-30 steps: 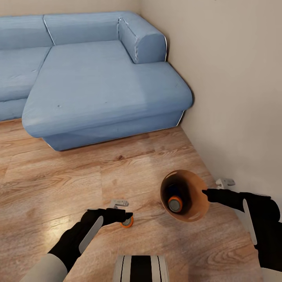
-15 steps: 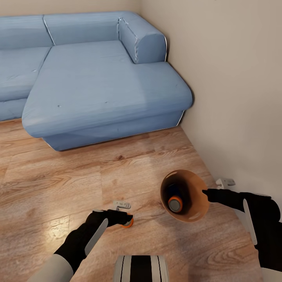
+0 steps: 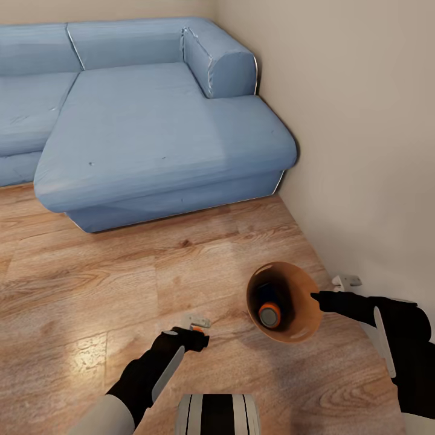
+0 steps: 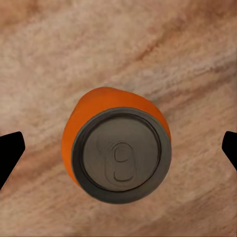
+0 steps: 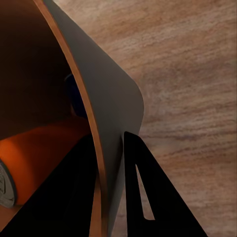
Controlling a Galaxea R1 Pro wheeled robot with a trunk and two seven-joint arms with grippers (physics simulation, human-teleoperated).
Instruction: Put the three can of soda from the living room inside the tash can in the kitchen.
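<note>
An orange can of soda stands upright on the wood floor, its silvery top facing the left wrist camera. My left gripper hangs open right above it, with one black fingertip on each side and clear of the can. In the head view only a sliver of this orange can shows. My right gripper is shut on the rim of the brown tash can, held tilted above the floor. Inside the tash can lie a second orange can and a dark blue can.
A large blue sofa fills the far side. A beige wall runs close along the right. The small white piece by the wall is part of my right gripper. Bare plank floor stretches to the left.
My left arm has swung right and turned downward, going from beside the floor can to directly over it, so it hides most of the can. The tash can and right arm stayed put.
</note>
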